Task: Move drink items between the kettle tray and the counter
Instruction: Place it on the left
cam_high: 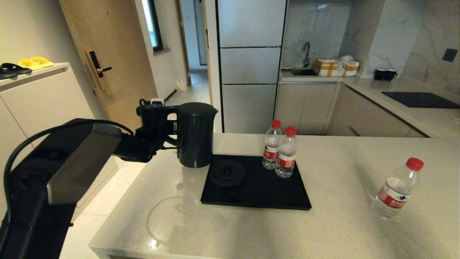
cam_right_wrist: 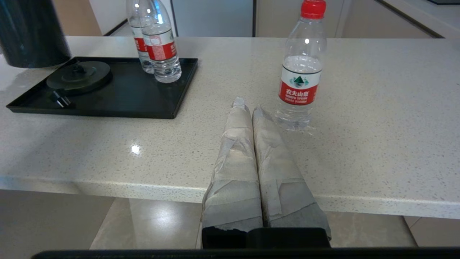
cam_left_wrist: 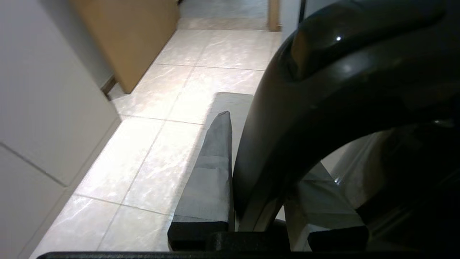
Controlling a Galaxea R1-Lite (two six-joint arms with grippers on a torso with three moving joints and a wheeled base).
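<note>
The matte black kettle [cam_high: 196, 135] stands upright at the far left corner of the black kettle tray [cam_high: 258, 196], off its round base [cam_high: 227, 172]. I cannot tell whether it rests on the counter [cam_high: 323, 223]. My left gripper [cam_high: 168, 126] is shut on the kettle's loop handle [cam_left_wrist: 323, 90], one finger [cam_left_wrist: 212, 172] on each side. Two red-capped bottles [cam_high: 272, 145] [cam_high: 286, 153] stand on the tray's far right. A third bottle [cam_high: 397, 190] stands on the counter to the right. My right gripper [cam_right_wrist: 248, 108] is shut and empty over the near counter edge, just beside that bottle [cam_right_wrist: 301, 72].
Behind the counter are a grey worktop with a black hob [cam_high: 420, 99], two black mugs [cam_high: 384, 74], a sink tap [cam_high: 306, 54] and a tall fridge [cam_high: 249, 64]. Tiled floor [cam_left_wrist: 161, 144] and a white cabinet [cam_high: 39, 93] lie off the counter's left end.
</note>
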